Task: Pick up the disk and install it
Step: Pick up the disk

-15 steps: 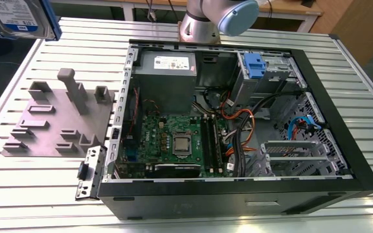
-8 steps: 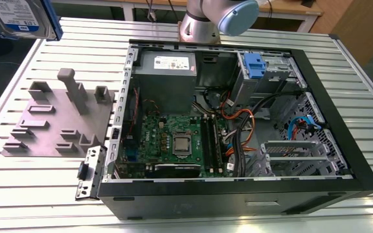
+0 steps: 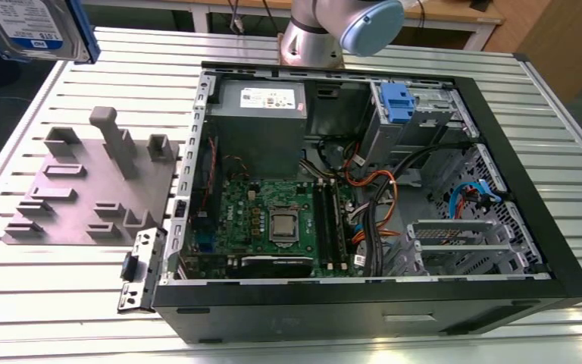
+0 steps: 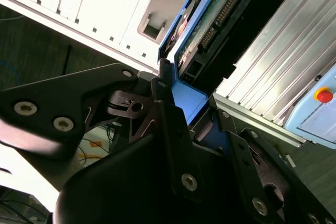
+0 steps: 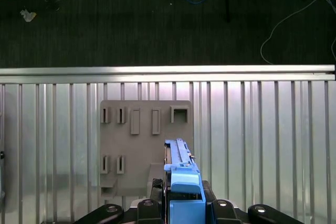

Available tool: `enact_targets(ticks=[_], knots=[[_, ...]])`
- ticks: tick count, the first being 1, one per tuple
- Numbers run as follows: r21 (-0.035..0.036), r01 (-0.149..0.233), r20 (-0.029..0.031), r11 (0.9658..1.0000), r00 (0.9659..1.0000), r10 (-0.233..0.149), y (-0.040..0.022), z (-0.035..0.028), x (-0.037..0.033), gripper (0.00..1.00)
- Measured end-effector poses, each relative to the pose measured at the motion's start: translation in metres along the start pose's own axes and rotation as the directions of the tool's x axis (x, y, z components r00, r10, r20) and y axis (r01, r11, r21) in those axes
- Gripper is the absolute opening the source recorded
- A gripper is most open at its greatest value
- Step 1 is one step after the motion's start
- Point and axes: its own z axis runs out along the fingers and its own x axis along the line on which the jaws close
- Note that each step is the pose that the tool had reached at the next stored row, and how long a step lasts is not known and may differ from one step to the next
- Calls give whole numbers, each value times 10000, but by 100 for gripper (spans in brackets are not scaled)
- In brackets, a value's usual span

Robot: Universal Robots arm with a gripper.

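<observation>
"Where's the silver metal disk in its blue plastic carrier (image 3: pixel 36 30)?"

"Up in the air, clamped edge-on between the black gripper's (image 5: pixel 181 203) fingers, clear of the slatted metal surface (image 3: pixel 564 136)."

"And underneath?"

"The grey slotted fixture plate (image 5: pixel 144 129) lies right below the gripper. The open black computer case (image 3: pixel 574 280) sits off to one side, well apart."

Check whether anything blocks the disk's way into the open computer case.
Nothing visible does. The gripper holds the disk raised above the grey fixture plate, at the exterior view's left of the case, whose open side faces up.
</observation>
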Motion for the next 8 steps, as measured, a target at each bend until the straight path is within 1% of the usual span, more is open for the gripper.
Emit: enact_targets(ticks=[8], knots=[[0, -1, 0, 10000, 10000, 1, -18, 0, 0, 36]])
